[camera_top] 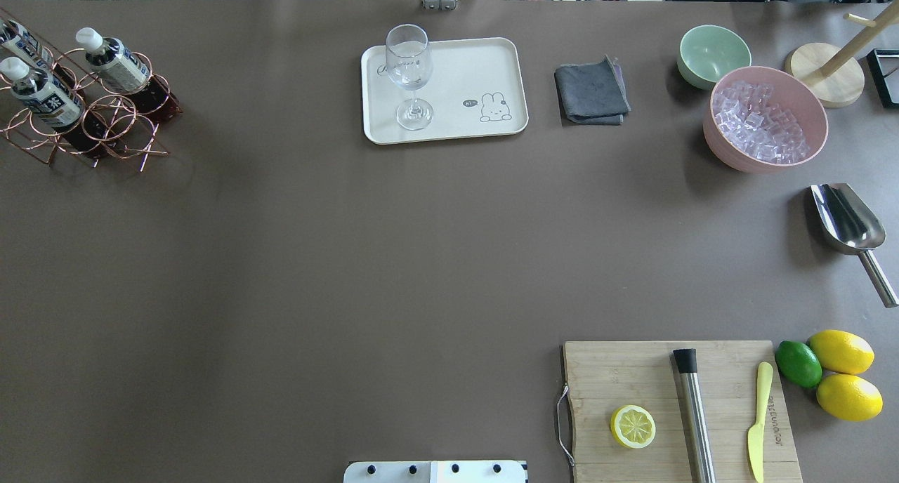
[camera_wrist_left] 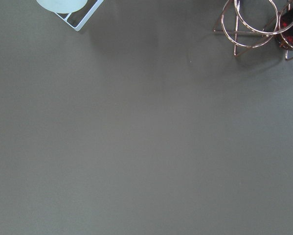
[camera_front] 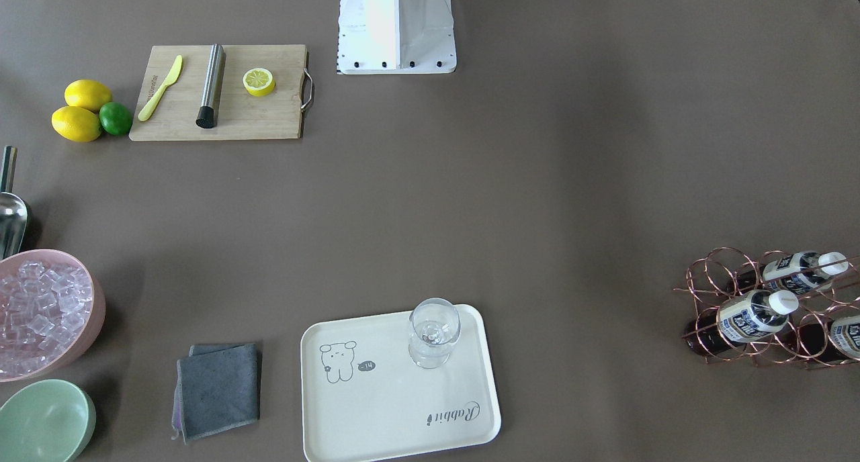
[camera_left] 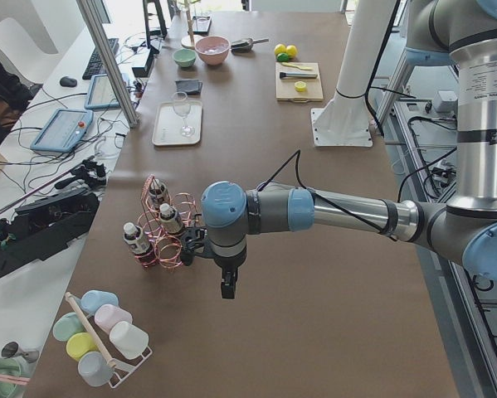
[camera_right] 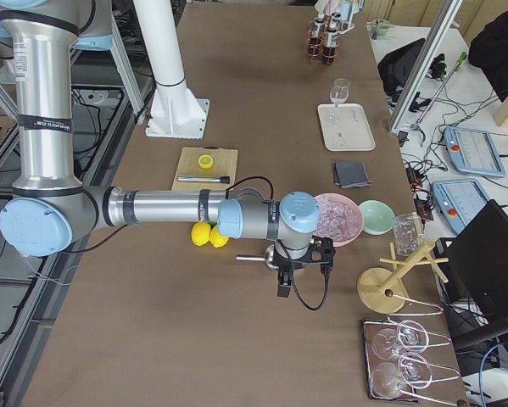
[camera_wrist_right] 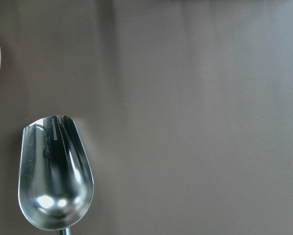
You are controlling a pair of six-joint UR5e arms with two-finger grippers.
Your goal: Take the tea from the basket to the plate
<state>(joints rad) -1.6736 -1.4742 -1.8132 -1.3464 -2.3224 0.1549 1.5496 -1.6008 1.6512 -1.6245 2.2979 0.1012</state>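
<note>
Three tea bottles lie in the copper wire basket [camera_front: 695, 328] at the table's far left end: one [camera_front: 752, 315], one [camera_front: 803, 271] and one at the frame edge [camera_front: 848, 334]. The overhead view shows the basket [camera_top: 109, 98] and a bottle [camera_top: 43, 98]. The cream plate [camera_front: 403, 395] carries only a clear glass [camera_front: 434, 331]. My left gripper [camera_left: 229, 286] hangs beside the basket [camera_left: 161, 240], above bare table; I cannot tell if it is open. My right gripper [camera_right: 283, 284] hangs over the metal scoop [camera_wrist_right: 56, 174]; I cannot tell its state.
A cutting board [camera_top: 674, 406] holds a lemon half [camera_top: 633, 427], a steel muddler [camera_top: 694, 413] and a yellow knife [camera_top: 757, 420]. Lemons [camera_top: 841, 352] and a lime [camera_top: 798, 364] lie beside it. A pink ice bowl [camera_top: 765, 118], green bowl [camera_top: 709, 51] and grey cloth [camera_top: 591, 90] sit near the plate.
</note>
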